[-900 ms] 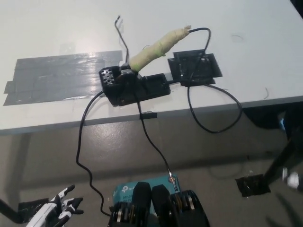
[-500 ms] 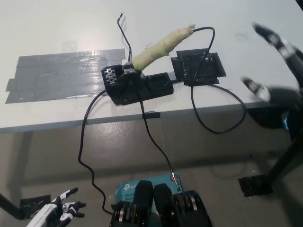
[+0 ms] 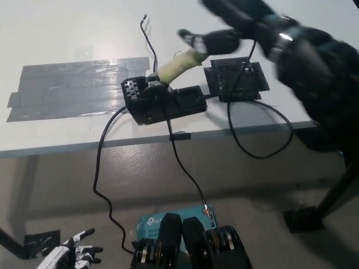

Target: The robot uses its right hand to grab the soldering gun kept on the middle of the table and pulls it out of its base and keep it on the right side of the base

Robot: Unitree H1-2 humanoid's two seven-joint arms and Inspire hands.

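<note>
Fingers (image 3: 193, 39) spread, holding nothing, above the soldering gun.
Right hand (image 3: 247, 28) hovers near the soldering gun (image 3: 178, 64), seated in its base (image 3: 162, 101) mid-counter (image 3: 67, 33). Grasp, pull-out and placement remain. Left hand (image 3: 73, 256) rests low.

White tabletop (image 3: 67, 33), carrying a broad patch of grey tape (image 3: 78, 87) toward its left side. Black base (image 3: 162, 101) near the front edge at the middle; black taped square (image 3: 235, 81) just right of it. Black cables (image 3: 261, 134) looping over the front edge.
</note>
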